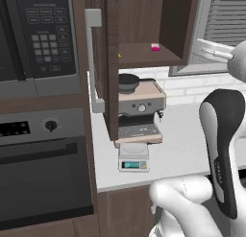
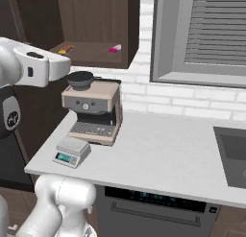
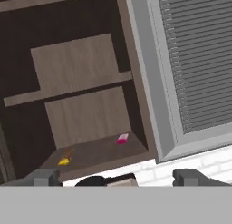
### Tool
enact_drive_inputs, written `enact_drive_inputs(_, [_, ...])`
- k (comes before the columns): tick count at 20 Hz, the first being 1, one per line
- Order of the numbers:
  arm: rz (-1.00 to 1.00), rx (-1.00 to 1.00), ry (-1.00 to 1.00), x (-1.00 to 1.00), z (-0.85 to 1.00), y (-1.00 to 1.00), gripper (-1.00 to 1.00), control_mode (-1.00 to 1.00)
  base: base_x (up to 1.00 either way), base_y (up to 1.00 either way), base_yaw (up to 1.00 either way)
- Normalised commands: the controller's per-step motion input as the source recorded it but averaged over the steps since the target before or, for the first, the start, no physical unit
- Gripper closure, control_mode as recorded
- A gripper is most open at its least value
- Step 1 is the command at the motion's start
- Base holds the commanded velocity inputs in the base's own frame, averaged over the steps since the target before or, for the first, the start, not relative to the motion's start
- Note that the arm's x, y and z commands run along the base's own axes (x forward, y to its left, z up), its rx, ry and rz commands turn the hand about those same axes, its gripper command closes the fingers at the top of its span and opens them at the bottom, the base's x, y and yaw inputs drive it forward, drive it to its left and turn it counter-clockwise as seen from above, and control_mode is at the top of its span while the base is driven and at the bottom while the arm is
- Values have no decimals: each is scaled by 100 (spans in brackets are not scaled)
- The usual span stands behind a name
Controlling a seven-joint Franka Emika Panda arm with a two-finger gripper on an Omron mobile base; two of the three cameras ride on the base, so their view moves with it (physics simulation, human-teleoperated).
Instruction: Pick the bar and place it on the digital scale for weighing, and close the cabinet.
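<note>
Gripper [image 3: 116, 177] spread wide, holding nothing, facing the open cabinet [image 3: 72, 82]. Bar [image 3: 65, 158] lies on the bottom shelf near its front edge, well apart from the pink block [image 3: 122, 138]. Digital scale [image 2: 72, 151] sits on counter [image 2: 158, 154] just before the coffee machine [image 2: 92, 111].

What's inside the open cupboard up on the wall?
On the bottom shelf of the cabinet lie the bar near the front and a tiny pink block farther back. The upper shelf looks bare; its top is cut off.

Coffee machine [image 1: 140, 110] on counter [image 2: 168, 149]; pink block [image 2: 114, 49] on shelf; microwave [image 1: 38, 37].
</note>
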Motion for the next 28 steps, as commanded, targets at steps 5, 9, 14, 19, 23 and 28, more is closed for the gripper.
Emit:
enact_drive_inputs(5, [0, 0, 51, 30, 14, 8, -100, -100, 0, 0, 0])
enact_drive_inputs(9, [0, 0, 24, 0, -2, 18, -100, -100, 0, 0, 0])
enact_drive_inputs(14, [1, 5, 7, 0, -28, 16, -100, -100, 0, 0, 0])
enact_drive_inputs(19, [5, 2, 2, 4, -27, 34, -100, -100, 0, 0, 0])
enact_drive_inputs(23, [10, 5, 1, 16, -23, 9, -100, -100, 0, 0, 0])
enact_drive_inputs(28, [13, 8, 0, 40, -13, -1, -100, -100, 0, 0, 0])
